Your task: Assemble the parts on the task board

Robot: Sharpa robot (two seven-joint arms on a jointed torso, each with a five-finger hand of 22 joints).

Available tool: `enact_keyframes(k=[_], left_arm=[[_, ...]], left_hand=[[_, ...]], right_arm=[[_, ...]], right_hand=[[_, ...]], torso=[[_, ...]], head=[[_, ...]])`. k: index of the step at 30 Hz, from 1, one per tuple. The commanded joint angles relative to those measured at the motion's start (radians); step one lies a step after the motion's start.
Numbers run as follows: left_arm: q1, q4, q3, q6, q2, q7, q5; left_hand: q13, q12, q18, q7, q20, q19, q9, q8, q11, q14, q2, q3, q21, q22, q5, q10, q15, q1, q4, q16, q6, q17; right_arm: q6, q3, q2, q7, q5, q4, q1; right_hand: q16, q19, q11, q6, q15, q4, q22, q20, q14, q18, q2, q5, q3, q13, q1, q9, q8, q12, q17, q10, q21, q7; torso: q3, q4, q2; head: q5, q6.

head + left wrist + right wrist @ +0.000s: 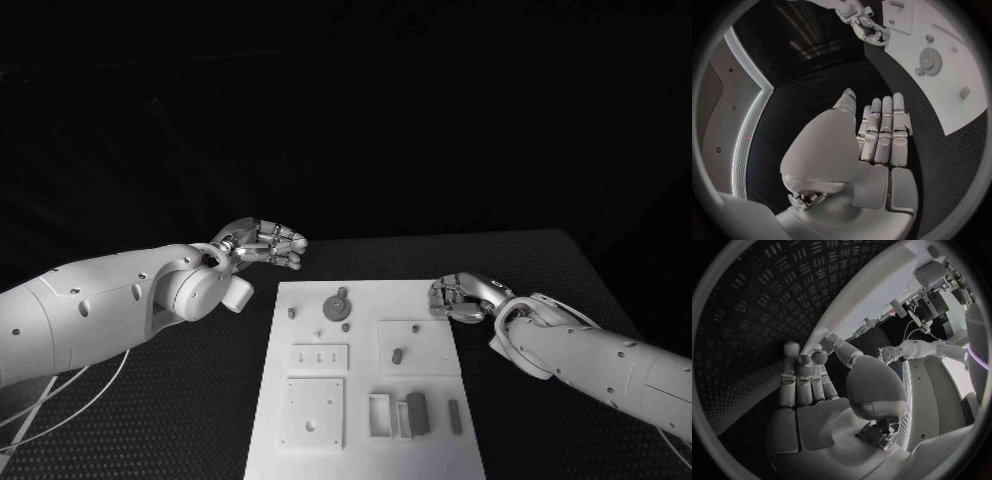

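Right hand [464, 299] sits at the board's [361, 440] edge, nearer the parts; the gear [338, 306] lies just across from it. Fingers curled, holding nothing. Left hand [264, 243] hovers off the far corner over the bench [173, 420], fingers together, empty.

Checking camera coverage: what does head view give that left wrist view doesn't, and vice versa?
Head view alone: the board's near end, with the square plate and the dark upright parts. Left wrist view alone: the left hand from behind, fingers straight and together, holding nothing. Both: the task board, the round gear-like part on it, and the right hand at the board's edge.
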Motion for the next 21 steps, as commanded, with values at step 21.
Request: enact_keyframes(k=[21], left_arm=[[0.000, 0.004, 0.000, 0.010, -0.002, 0.002, -0.005]], left_hand=[[0.002, -0.008, 0.020, 0.013, 0.001, 0.005, 0.002, -0.008, 0.003, 0.004, -0.001, -0.006, -0.005, 0.002, -0.004, -0.006, 0.000, -0.002, 0.000, -0.005, -0.003, 0.002]], right_arm=[[-0.007, 0.000, 0.002, -0.004, -0.013, 0.009, -0.001]], right_hand=[[0.017, 0.021, -0.059, 0.220, -0.039, -0.002, 0.019, -0.009, 0.032, 0.014, 0.028, 0.002, 0.010, -0.005, 0.026, 0.022, 0.019, 0.014, 0.004, -0.030, 0.020, -0.045]], torso=[[-0.0003, 0.0006, 0.000]], head=[[-0.002, -0.007]])
